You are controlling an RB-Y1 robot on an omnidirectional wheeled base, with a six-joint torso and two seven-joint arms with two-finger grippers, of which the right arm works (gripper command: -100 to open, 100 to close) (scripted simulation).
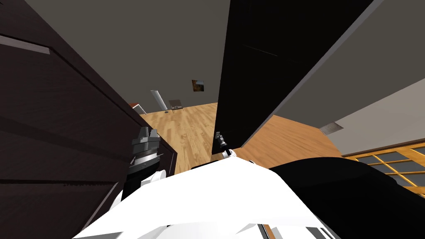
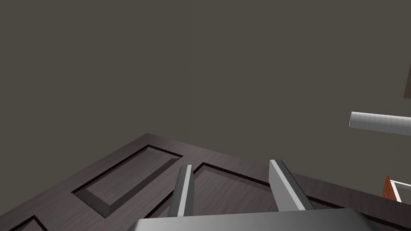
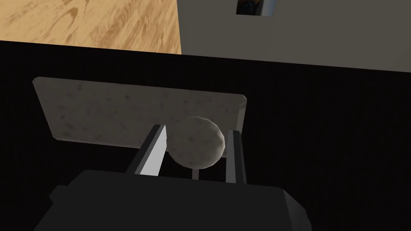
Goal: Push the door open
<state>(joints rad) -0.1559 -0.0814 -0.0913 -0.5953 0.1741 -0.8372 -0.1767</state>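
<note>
A black door [image 1: 249, 74] stands partly swung, and a room with a wooden floor shows past its edge. On the door sits a pale round knob [image 3: 196, 141] on a rectangular plate [image 3: 120, 112]. My right gripper [image 3: 196, 150] is shut on the knob, one finger pressing each side; in the head view the right gripper [image 1: 218, 139] is at the door's lower edge. My left gripper [image 2: 232, 186] is open with nothing between its fingers, held close over a dark brown panelled door [image 2: 120, 180]. That brown door [image 1: 54, 124] is on my left, beside the left gripper [image 1: 146, 137].
Wooden floor [image 1: 186, 128] runs ahead between the two doors to a grey wall [image 1: 166, 41] with a small picture [image 1: 198, 85]. A chair [image 1: 176, 105] and a pale post [image 1: 157, 99] stand far back. A window with a wooden grid [image 1: 394, 162] lies at my right.
</note>
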